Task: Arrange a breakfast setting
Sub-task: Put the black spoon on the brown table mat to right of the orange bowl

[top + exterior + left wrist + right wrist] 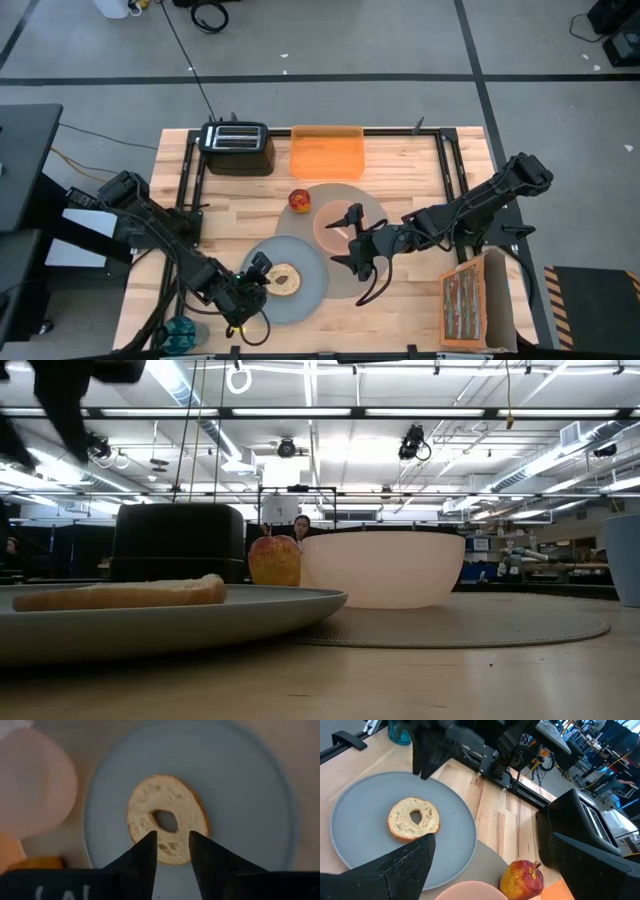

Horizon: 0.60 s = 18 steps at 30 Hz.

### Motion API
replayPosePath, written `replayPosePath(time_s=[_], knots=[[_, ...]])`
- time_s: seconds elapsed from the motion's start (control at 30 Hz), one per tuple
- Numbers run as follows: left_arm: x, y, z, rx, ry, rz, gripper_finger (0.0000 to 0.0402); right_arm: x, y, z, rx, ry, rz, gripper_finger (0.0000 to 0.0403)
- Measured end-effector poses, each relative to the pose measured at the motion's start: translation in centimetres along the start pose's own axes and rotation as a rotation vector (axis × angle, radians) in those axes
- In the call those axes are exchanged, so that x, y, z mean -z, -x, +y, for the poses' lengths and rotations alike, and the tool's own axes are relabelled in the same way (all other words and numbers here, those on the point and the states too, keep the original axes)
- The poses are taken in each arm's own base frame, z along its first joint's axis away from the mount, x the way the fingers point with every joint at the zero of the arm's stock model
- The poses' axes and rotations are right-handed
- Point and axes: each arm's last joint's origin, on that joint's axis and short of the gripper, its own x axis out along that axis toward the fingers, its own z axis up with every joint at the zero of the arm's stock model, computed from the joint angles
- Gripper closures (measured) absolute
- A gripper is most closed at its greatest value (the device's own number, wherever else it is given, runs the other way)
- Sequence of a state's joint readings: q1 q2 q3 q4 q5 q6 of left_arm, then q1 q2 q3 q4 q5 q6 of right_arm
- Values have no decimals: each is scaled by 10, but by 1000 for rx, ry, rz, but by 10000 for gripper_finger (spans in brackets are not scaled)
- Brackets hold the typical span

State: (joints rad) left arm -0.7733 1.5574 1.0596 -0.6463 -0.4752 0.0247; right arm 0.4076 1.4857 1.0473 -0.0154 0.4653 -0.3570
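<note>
The browned bagel (284,278) lies flat on the grey plate (305,296), which overlaps the near left edge of the round placemat (372,210). The pink bowl (333,228) stands on the placemat, and the red apple (299,201) rests at its far left edge. My left gripper (257,277) hovers over the plate's left part, slightly open, its fingertips (148,851) just short of the bagel (166,817). My right gripper (347,240) is wide open above the bowl (470,891). The blue cup (183,330) stands at the near left corner. The spoon is out of view.
A black toaster (237,148) and an orange tray (327,152) stand along the far edge. A cardboard box (478,300) sits at the near right. Black rails (190,170) run down both sides of the table. A person shows far behind the table in the low view (301,528).
</note>
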Motion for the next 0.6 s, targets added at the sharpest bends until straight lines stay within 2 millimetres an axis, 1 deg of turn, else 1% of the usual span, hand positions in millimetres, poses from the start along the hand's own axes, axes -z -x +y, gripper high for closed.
replayPosePath(time_s=[0.13,0.23,0.33,0.47,0.6], knots=[[-21,24,18,21,247,-1,280,0,0,-1,4,-32,2,4],[-33,43,31,100,444,22,280,0,0,-1,4,-73,2,4],[-42,65,41,208,622,64,280,0,0,-1,5,-77,2,4],[-52,90,45,368,843,129,280,0,0,-1,4,-79,2,4],[-56,109,39,473,1041,212,280,0,0,0,-14,-79,-4,4]])
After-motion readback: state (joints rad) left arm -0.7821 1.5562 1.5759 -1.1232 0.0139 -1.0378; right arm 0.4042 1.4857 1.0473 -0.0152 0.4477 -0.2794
